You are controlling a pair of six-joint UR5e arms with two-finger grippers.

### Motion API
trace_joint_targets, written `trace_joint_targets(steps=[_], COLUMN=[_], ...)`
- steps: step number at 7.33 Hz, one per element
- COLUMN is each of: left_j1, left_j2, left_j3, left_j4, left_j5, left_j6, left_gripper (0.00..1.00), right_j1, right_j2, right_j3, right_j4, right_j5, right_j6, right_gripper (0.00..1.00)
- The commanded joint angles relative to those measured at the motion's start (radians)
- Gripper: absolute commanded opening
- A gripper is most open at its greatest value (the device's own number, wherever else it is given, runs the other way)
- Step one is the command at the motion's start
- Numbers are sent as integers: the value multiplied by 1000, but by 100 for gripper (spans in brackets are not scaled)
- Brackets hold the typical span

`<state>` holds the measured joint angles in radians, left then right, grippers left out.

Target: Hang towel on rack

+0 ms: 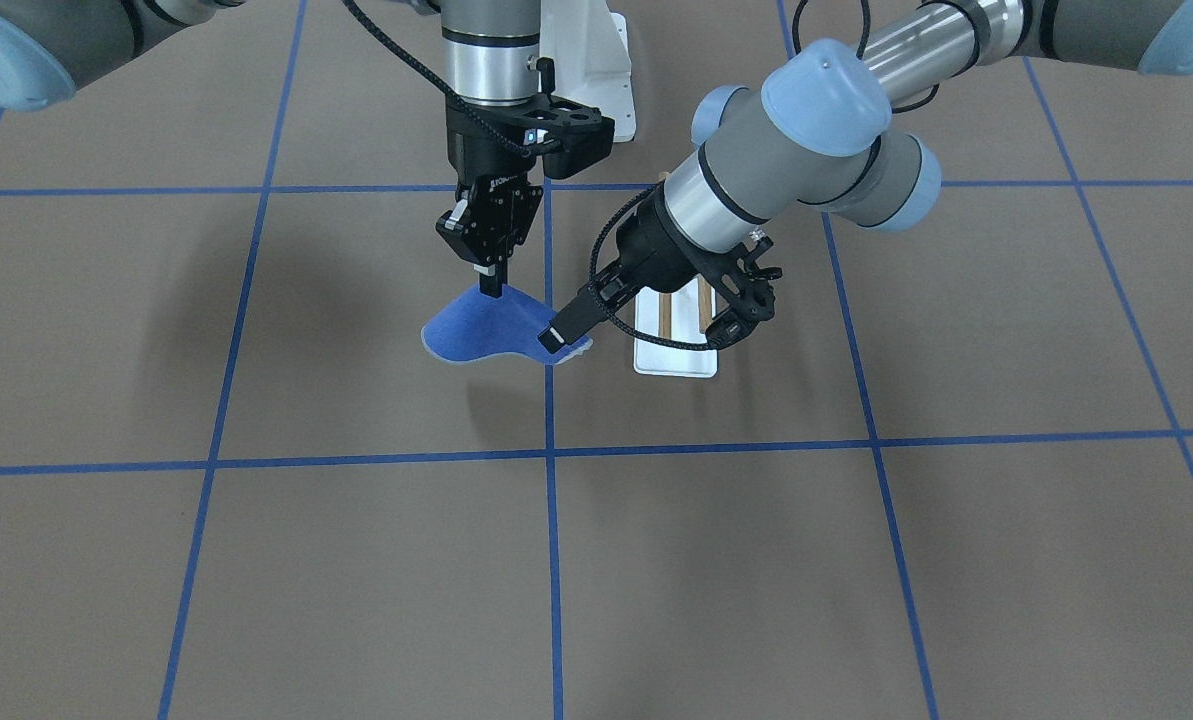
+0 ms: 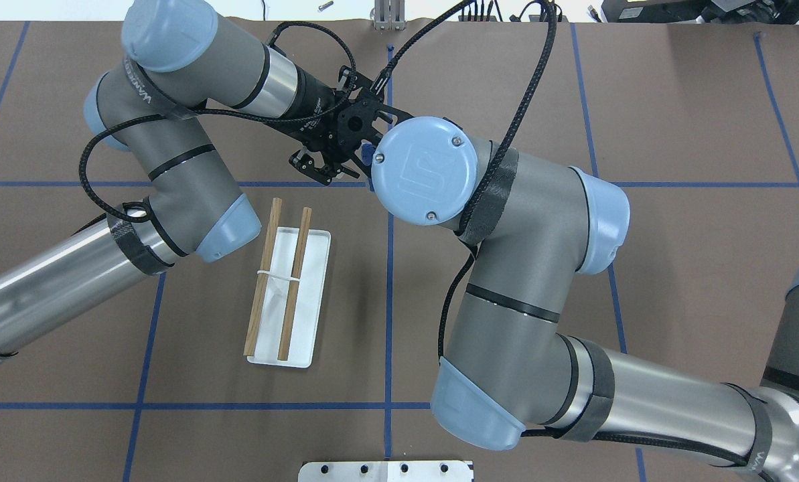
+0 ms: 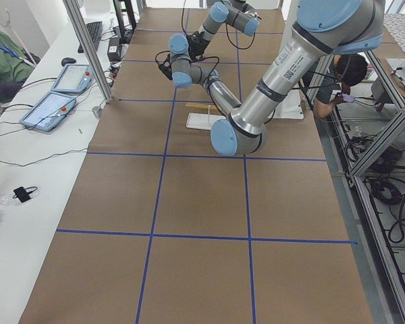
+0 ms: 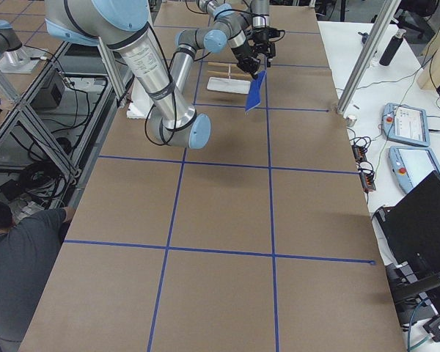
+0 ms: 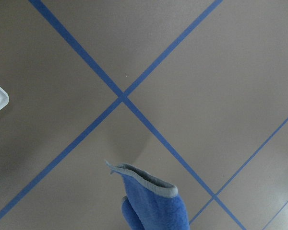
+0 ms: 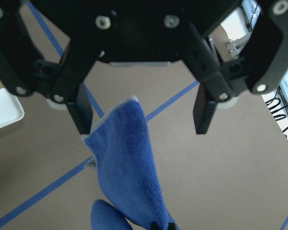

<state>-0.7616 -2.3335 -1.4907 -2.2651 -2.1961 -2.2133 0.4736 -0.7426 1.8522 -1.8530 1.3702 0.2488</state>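
The blue towel (image 1: 476,325) hangs in the air above the table. My right gripper (image 1: 493,290) points down at a tilt and is shut on its top fold; its fingertips show at the bottom of the right wrist view (image 6: 161,225). My left gripper (image 1: 556,337) reaches in tilted from the rack side. It is open (image 6: 143,125), and the towel's (image 6: 129,163) free corner lies between its fingers, against one of them. The rack (image 2: 309,281), a white plate with two wooden bars (image 2: 295,281), stands on the table under the left forearm, apart from the towel.
The white robot pedestal (image 2: 386,470) sits at the near table edge. Blue tape lines (image 1: 551,452) grid the brown table. The right arm's wrist joint (image 2: 426,171) hides the right gripper's fingertips in the overhead view. Operator desks with tablets (image 4: 407,121) line the far side.
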Motion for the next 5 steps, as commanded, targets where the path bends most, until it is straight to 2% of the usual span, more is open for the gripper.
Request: trace_joint_targets(steps=[1, 2, 5], left_j1=[8, 10, 7], left_j2=[-1, 0, 6], left_j3=[-3, -3, -11], left_j4=[-7, -8, -39], left_j5=[1, 1, 1], left_j6=[0, 0, -2], left_gripper=[17, 0, 0], right_j1=[-3, -3, -3], right_j2=[5, 5, -4], right_j3=[1, 4, 9], right_j4=[1, 1, 9], right_j5=[-3, -3, -2], right_j6=[4, 4, 24], right_gripper=[0, 0, 0])
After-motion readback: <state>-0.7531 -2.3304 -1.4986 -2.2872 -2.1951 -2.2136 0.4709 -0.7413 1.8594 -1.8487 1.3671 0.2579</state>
